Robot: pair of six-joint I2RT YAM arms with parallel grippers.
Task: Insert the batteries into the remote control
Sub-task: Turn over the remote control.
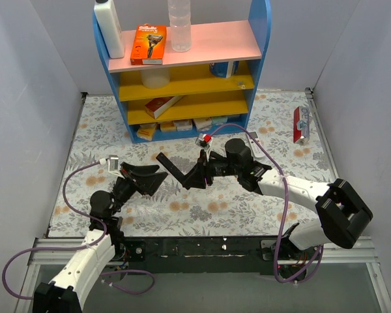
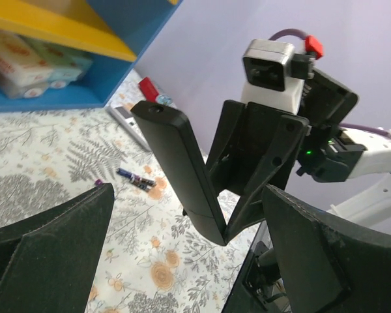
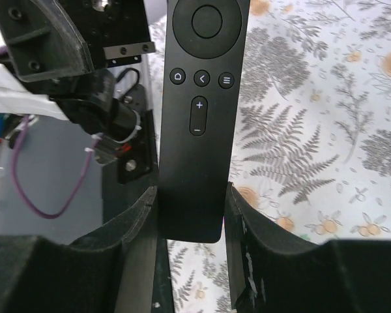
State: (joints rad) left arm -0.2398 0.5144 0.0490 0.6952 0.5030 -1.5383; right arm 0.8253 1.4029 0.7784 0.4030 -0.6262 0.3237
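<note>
The black remote control point(image 1: 173, 168) is held off the table, slanting up to the left. My right gripper point(image 1: 194, 177) is shut on its lower end. In the right wrist view the remote control point(image 3: 199, 117) shows its button face, its bottom edges pinched between the two pads point(image 3: 137, 222). My left gripper point(image 1: 153, 176) stands open just left of it, nothing between its fingers point(image 2: 52, 248). From the left wrist view the remote control point(image 2: 179, 169) is seen from its plain back. Two purple-blue batteries point(image 2: 135, 178) lie together on the floral cloth beyond it.
A blue shelf point(image 1: 182, 72) with pink and yellow boards and boxes stands at the back. A red-and-white pack point(image 1: 301, 124) lies at the far right. A second, grey remote point(image 2: 127, 120) lies past the batteries. White walls close in both sides.
</note>
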